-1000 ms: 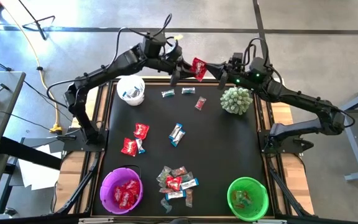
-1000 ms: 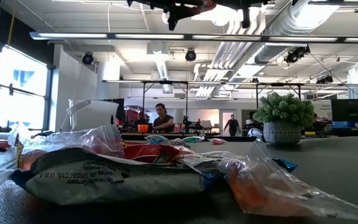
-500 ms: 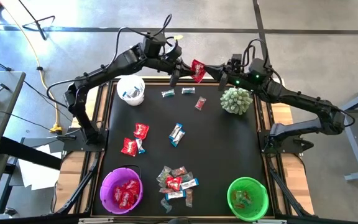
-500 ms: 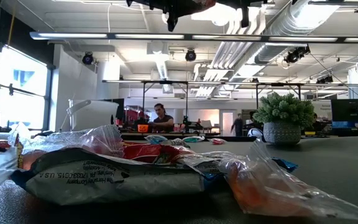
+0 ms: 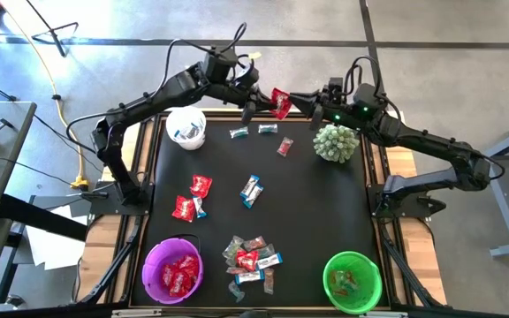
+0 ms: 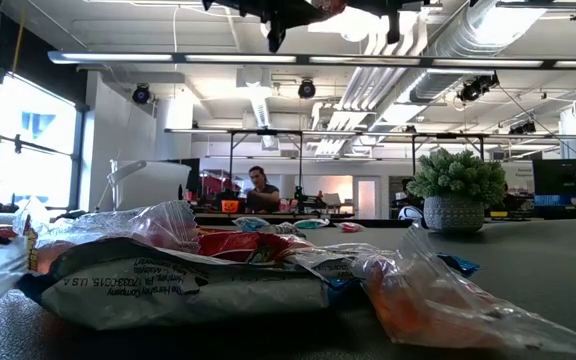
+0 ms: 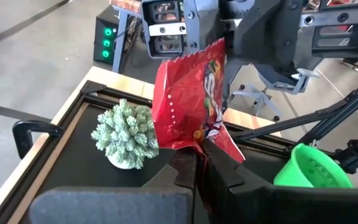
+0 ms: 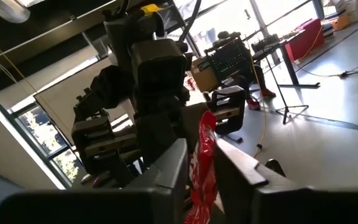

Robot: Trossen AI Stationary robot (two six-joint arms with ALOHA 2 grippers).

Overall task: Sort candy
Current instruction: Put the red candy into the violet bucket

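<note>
Candy: shiny red packet [image 5: 280,101] pinched by left gripper [image 5: 256,99] and right gripper [image 5: 306,102]; bowls part-filled, many sweets [image 5: 251,255] unsorted.

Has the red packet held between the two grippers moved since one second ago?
Yes, slightly. In the high view the red packet has drifted left, away from the spiky plant, and both the left gripper and right gripper hold it.
</note>
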